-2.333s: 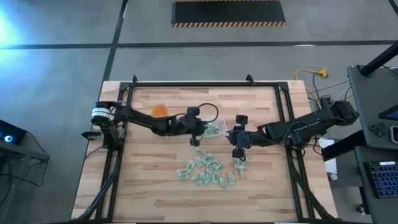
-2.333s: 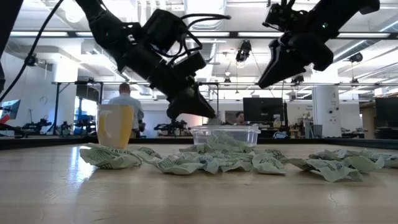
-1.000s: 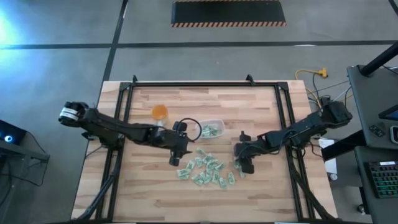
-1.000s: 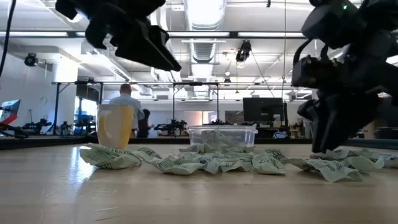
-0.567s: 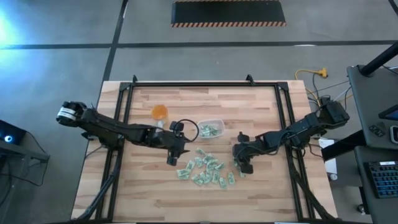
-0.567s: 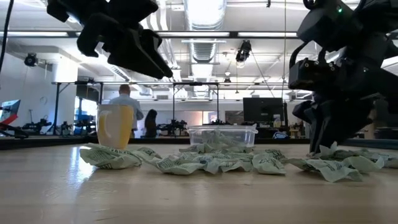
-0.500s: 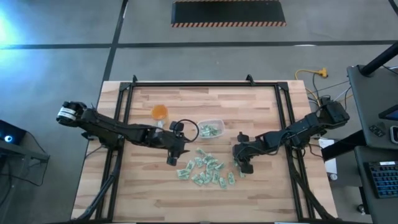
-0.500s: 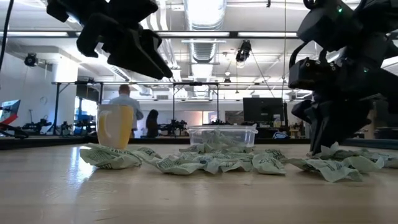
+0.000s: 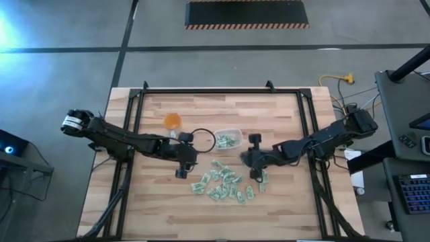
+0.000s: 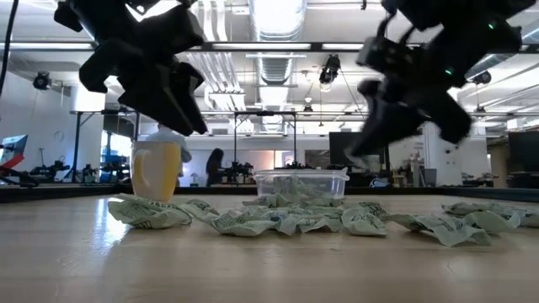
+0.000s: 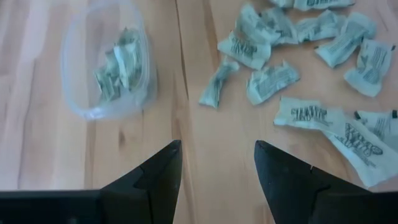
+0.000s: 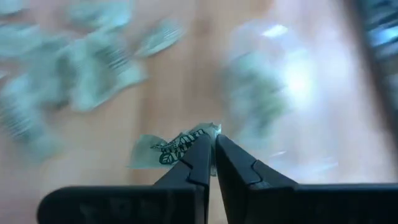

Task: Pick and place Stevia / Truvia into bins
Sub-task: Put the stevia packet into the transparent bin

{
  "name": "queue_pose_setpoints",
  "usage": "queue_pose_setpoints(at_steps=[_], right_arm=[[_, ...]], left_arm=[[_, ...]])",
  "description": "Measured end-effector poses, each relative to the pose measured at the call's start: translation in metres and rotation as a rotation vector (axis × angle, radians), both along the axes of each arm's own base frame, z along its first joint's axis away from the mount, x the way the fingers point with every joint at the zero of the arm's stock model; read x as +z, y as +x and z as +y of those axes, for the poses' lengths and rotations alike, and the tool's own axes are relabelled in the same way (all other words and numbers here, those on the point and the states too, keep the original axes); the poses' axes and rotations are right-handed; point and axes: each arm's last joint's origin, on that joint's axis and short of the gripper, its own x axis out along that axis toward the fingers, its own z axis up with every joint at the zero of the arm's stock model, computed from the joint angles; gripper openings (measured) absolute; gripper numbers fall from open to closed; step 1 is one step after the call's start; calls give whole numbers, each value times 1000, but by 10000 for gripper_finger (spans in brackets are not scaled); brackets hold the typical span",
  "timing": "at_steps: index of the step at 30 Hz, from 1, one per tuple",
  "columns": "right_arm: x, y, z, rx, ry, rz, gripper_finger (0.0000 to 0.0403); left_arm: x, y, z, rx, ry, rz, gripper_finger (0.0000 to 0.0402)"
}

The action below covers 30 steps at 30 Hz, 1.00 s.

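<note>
Right hand [image 12: 213, 163] clenched on one green-and-white paper packet [image 12: 166, 148], lifted above the tabletop [image 9: 269, 128].
Left hand [image 11: 216, 177] hovers released beside the small clear plastic tub [image 9: 228, 139]; loose packets [image 9: 222, 184] lie nearby.

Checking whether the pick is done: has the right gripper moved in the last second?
Yes. The right gripper, shut on a packet, has shifted from the pile's right edge toward the clear tub, lifted off the table.
</note>
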Motion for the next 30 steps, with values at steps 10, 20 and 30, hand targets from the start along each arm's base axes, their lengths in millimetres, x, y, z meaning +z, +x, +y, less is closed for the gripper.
queue_pose_setpoints(at_steps=[10, 20, 30], right_arm=[[27, 28, -48, -95, -157, -167, 13], [14, 23, -97, -154, 67, -165, 13], [8, 24, -96, -138, 76, -143, 84]], left_arm=[[-1, -1, 0, 2, -20, 9, 185], [-2, 0, -2, -24, -48, 15, 185], [-24, 19, -6, -85, -7, 14, 185]])
